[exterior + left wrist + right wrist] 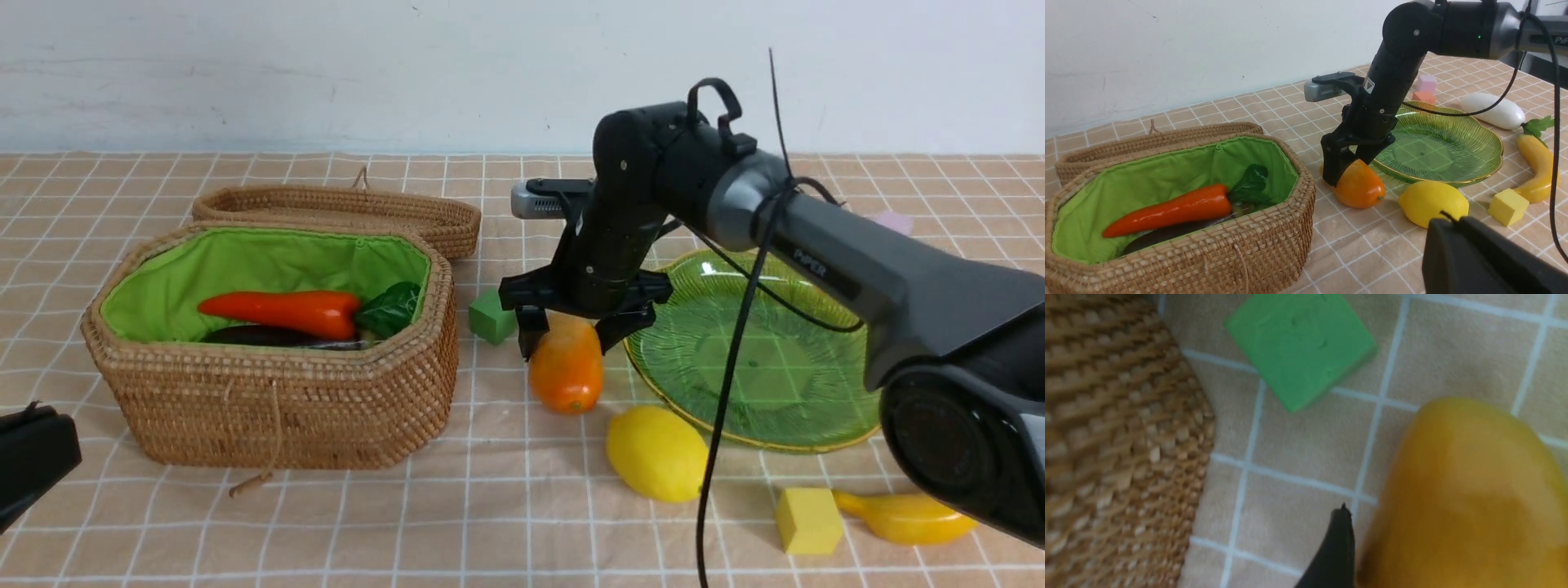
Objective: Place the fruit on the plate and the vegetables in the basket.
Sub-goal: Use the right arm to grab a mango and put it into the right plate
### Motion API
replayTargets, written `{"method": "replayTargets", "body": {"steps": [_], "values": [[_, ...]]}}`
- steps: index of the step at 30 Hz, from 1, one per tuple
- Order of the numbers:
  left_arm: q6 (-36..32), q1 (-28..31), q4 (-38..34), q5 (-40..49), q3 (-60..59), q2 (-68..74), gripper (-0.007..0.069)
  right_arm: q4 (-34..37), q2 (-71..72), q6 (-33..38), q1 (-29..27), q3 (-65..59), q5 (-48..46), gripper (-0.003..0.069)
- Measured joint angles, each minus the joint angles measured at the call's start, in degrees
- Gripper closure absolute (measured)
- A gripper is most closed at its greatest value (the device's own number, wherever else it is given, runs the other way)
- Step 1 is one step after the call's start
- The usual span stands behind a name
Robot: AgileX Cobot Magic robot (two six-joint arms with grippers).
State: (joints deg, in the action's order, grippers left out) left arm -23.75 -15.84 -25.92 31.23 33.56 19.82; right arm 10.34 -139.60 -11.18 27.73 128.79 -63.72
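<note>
Right arm is reaching in from the plate's near-right side. The forearm is passing above the dish and rising toward its left rim. There the wrist is bending sharply down, so the right gripper is pointing almost straight at the checked cloth, leaning slightly. Its jaws are standing spread wide, one finger on each side of the far end of the mango; whether the pads are pressing on it I cannot tell. Mango is resting on the cloth just off the plate's left rim. Lemon is lying just off the plate's near-left rim. Banana is lying near its near-right edge, with a yellow cube just beside it. Green cube is sitting left of the plate, just past the mango. Radish is lying apart from the plate on its right side. Basket is standing well left of the plate, its lid lying open behind it. Carrot is resting inside the basket on top of the eggplant. Left gripper is showing only as a dark block at the edge of the front view, far left of the plate, and is closed.
</note>
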Motion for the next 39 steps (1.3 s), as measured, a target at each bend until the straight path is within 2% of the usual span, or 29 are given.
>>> {"method": "replayTargets", "body": {"steps": [4,7,8,12,17,20,21,24,27,30,33,35,39], "values": [[0.0,0.0,0.0,0.0,0.0,0.0,0.0629,1.8,-1.9,0.1,0.0,0.0,1.5,0.0002],[0.0,0.0,0.0,0.0,0.0,0.0,0.0627,2.4,-1.8,1.1,0.0,0.0,1.6,0.0054],[0.0,0.0,0.0,0.0,0.0,0.0,0.0625,3.3,-1.8,2.2,0.0,0.1,1.5,0.0092],[0.0,0.0,0.0,0.0,0.0,0.0,0.0621,4.0,-1.3,4.4,0.1,2.6,0.3,0.0091],[0.0,0.0,0.0,0.0,0.0,0.0,0.0617,-0.5,2.7,4.6,-0.9,6.2,-5.3,0.0091],[0.0,0.0,0.0,0.0,0.0,0.0,0.0616,-7.6,5.9,3.9,-3.5,7.0,-6.6,0.0091],[0.0,0.0,0.0,0.0,0.0,0.0,0.0617,-10.3,6.4,2.6,-6.1,7.0,-6.7,0.0091],[0.0,0.0,0.0,0.0,0.0,0.0,0.0613,-12.8,6.4,0.3,-10.9,5.1,-6.8,0.0091],[0.0,0.0,0.0,0.1,0.0,0.0,0.0608,-13.1,5.6,-0.1,-14.3,2.2,-6.9,0.0091],[0.0,0.0,0.1,0.2,0.0,0.0,0.0608,-10.3,3.9,0.4,-17.5,-1.7,-7.4,0.0091],[0.0,0.0,0.1,0.2,0.0,0.0,0.0608,-9.6,3.7,0.9,-18.2,-2.6,-7.4,0.0060],[0.0,0.0,0.3,0.2,0.0,0.0,0.0608,-9.4,4.0,1.4,-18.3,-2.7,-7.3,-0.0006],[-0.1,0.0,0.4,0.2,0.0,0.0,0.0606,-7.6,7.0,3.3,-17.9,-3.0,-7.3,-0.0010]]}}
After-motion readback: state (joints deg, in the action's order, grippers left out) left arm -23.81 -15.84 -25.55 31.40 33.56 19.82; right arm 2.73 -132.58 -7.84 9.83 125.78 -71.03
